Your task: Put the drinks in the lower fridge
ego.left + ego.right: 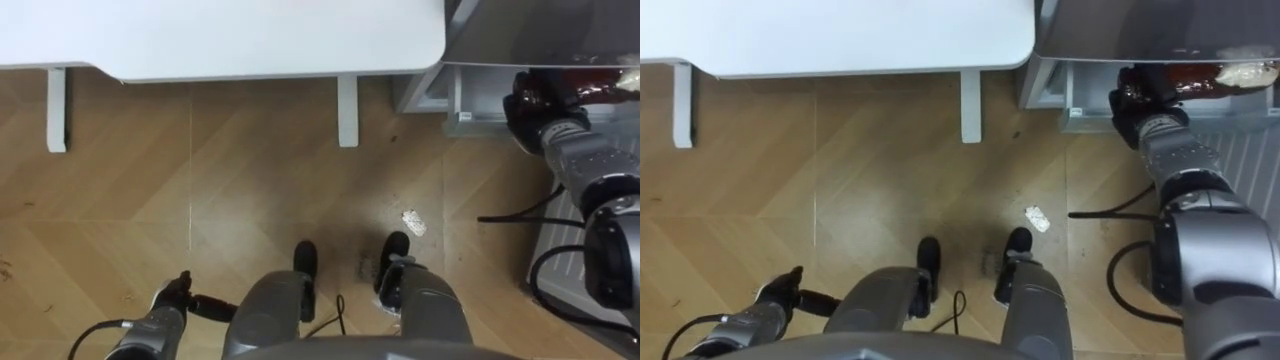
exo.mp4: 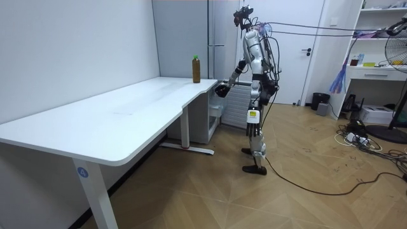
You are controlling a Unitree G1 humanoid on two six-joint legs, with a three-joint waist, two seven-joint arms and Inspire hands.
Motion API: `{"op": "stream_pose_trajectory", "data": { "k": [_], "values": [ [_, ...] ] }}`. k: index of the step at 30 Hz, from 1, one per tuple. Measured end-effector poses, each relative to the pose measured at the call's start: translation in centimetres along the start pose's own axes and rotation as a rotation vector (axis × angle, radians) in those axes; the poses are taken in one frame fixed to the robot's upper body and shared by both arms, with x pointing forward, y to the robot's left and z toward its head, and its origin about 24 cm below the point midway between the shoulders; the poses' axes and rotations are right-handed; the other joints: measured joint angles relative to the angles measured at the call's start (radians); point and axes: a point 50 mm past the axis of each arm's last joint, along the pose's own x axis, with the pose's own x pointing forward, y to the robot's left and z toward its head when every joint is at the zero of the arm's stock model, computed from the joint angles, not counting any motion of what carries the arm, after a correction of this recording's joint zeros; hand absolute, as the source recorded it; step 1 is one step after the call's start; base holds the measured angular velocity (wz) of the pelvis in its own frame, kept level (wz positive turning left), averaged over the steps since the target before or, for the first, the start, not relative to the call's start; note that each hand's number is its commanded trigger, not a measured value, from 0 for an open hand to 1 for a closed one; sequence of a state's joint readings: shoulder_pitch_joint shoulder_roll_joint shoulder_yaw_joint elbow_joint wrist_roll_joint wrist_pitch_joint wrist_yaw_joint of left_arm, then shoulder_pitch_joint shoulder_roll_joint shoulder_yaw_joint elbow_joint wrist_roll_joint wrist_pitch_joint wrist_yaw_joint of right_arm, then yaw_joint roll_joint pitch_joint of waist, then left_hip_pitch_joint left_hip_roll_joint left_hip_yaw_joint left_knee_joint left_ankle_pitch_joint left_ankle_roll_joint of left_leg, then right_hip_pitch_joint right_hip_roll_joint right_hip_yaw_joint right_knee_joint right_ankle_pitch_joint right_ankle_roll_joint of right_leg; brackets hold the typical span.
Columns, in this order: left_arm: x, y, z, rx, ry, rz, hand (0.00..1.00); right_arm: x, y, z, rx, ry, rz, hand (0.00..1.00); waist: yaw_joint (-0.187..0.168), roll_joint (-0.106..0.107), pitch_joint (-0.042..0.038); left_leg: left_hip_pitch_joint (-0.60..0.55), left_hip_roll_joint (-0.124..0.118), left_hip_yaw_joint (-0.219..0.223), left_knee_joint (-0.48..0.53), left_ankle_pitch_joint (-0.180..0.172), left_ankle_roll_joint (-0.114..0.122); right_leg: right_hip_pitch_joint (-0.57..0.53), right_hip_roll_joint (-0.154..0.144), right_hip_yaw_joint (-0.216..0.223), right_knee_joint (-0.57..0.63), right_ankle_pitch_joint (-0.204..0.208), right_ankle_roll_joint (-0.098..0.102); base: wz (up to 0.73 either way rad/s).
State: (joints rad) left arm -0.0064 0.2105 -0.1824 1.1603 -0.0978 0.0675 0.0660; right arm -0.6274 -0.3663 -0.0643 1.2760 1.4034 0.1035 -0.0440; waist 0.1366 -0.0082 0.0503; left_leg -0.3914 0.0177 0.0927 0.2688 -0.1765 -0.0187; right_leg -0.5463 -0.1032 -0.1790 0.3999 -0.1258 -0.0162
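My right hand (image 1: pixel 1137 104) is stretched out to the low opening under the grey fridge (image 1: pixel 1140 25). It is shut on a dark brown drink bottle (image 1: pixel 1196 74) that lies sideways, its pale end pointing right. In the room view the same hand (image 2: pixel 221 89) is held out beside the fridge (image 2: pixel 216 38), at the far end of the desk. A second brown bottle with a green cap (image 2: pixel 196 69) stands upright on the desk's far end. My left hand (image 1: pixel 172 297) hangs low at my side with relaxed fingers, holding nothing.
The white desk (image 1: pixel 220 40) runs across in front of me, its legs (image 1: pixel 347 110) on the wooden floor. A white ribbed panel (image 1: pixel 570 260) stands at my right. A small pale scrap (image 1: pixel 413 222) lies near my feet. Cables and a fan (image 2: pixel 397 57) sit at the room view's right.
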Motion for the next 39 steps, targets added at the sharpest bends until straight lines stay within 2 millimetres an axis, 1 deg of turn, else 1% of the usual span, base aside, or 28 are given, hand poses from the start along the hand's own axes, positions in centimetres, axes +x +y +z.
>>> {"op": "stream_pose_trajectory", "data": {
  "k": [2,5,9,22,26,34,39],
  "values": [
    [0.00,0.01,-0.02,0.000,0.001,-0.002,0.00,0.00,-0.03,-0.01,0.001,0.001,-0.006,0.00,0.000,-0.001,0.0005,0.000,0.000,0.001,0.000,0.000,0.000,0.000,0.000,0.000,0.000,0.000,0.000,0.00],
    [0.00,0.14,-0.01,0.004,0.000,-0.001,0.00,0.00,-0.04,-0.05,0.000,0.005,-0.007,0.00,0.000,-0.007,0.0040,0.001,0.000,0.001,0.000,0.000,0.000,0.000,0.000,0.000,0.001,0.000,0.000,0.00],
    [-0.01,0.32,-0.11,0.023,0.004,0.001,0.00,0.00,-0.15,-0.17,-0.006,0.015,-0.016,0.00,0.000,-0.015,0.0045,0.001,0.000,0.001,0.000,0.000,0.000,0.002,-0.001,0.000,0.001,0.001,0.001,0.00],
    [-0.01,0.39,-0.17,0.025,0.009,0.003,0.00,0.00,-0.14,-0.21,-0.006,0.022,-0.015,0.00,0.004,-0.015,0.0041,0.004,0.000,0.001,0.008,0.000,0.000,0.002,-0.002,0.000,0.014,0.001,0.000,0.00],
    [-0.02,0.39,-0.26,0.031,0.014,0.002,0.00,-0.02,-0.05,0.06,-0.014,0.014,-0.010,0.00,0.004,-0.015,0.0038,0.004,0.000,0.001,0.018,0.000,0.000,0.006,-0.002,0.000,0.015,0.003,-0.002,0.00],
    [-0.02,0.56,-0.28,0.034,0.016,0.002,0.00,0.01,0.60,0.24,-0.062,0.013,0.002,0.00,0.006,-0.020,0.0029,0.000,0.000,0.002,0.036,0.001,0.001,0.009,-0.003,0.002,0.014,0.009,-0.005,0.00],
    [-0.04,0.88,-0.09,0.066,0.006,0.006,0.00,0.02,0.63,0.22,-0.073,0.015,0.002,0.00,0.005,-0.023,0.0018,-0.002,0.000,0.002,0.040,0.003,0.003,0.010,-0.003,0.003,0.012,0.015,-0.005,0.00]
  ]
}}
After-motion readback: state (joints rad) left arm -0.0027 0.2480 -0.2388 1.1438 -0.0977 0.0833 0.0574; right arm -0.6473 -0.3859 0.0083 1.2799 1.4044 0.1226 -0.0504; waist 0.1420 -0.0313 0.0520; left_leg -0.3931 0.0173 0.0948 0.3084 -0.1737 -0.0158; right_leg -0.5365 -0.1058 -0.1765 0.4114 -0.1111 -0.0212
